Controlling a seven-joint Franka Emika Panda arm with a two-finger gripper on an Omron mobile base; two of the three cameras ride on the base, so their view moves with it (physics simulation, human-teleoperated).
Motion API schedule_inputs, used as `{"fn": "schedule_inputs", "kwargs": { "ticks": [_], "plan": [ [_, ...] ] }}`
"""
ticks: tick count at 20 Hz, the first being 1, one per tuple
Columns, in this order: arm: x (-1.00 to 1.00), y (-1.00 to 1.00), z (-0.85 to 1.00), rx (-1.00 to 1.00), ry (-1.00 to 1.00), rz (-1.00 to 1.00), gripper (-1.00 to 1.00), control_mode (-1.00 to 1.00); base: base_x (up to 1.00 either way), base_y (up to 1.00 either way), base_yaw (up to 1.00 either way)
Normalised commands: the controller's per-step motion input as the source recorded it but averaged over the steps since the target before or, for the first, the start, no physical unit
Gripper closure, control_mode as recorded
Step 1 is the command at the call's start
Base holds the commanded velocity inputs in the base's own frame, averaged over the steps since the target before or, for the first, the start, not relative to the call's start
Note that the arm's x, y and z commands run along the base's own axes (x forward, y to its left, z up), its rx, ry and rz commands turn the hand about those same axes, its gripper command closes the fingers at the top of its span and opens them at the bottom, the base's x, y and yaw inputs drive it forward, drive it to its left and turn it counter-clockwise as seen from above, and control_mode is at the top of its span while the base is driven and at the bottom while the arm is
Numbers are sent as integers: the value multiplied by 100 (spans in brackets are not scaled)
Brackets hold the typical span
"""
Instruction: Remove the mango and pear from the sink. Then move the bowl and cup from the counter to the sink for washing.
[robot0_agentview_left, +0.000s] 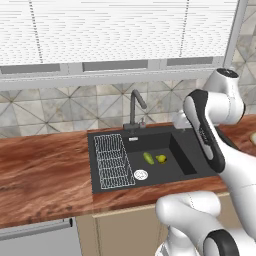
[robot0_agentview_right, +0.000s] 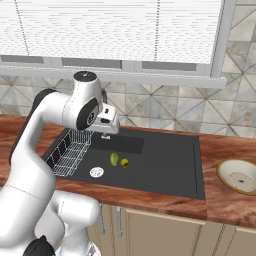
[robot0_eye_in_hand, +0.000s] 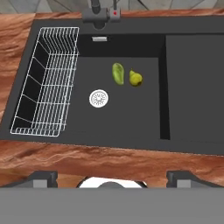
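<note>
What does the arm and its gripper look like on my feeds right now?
The glossy white rounded arm has dark grey joint bands and a dark cap on its top joint. The gripper has two small dark grey blocky fingertips. No cables are visible, but there are small markings on the joint bands.

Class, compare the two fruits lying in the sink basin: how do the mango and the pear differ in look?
The mango is green and a long oval; the pear is yellower, shorter and rounder. The mango looks the larger of the two. The mango lies nearer the white wire rack, the pear nearer the drainboard side. Both rest close together on the sink floor, beyond the round drain.
</note>
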Motion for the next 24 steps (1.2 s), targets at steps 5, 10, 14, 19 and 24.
{"fn": "schedule_inputs", "kwargs": {
  "ticks": [5, 10, 14, 19, 24],
  "plan": [
    [-2, -11, -27, 0, 2, 2, -100, -100, 0, 0, 0],
    [0, 3, -32, -6, 2, 0, -100, -100, 0, 0, 0],
    [3, 6, -35, -2, 0, 2, -100, -100, 0, 0, 0],
    [0, 3, -37, 0, 0, 10, -100, -100, 0, 0, 0],
    [6, 13, -33, -6, -2, 14, -100, -100, 0, 0, 0]
  ]
}}
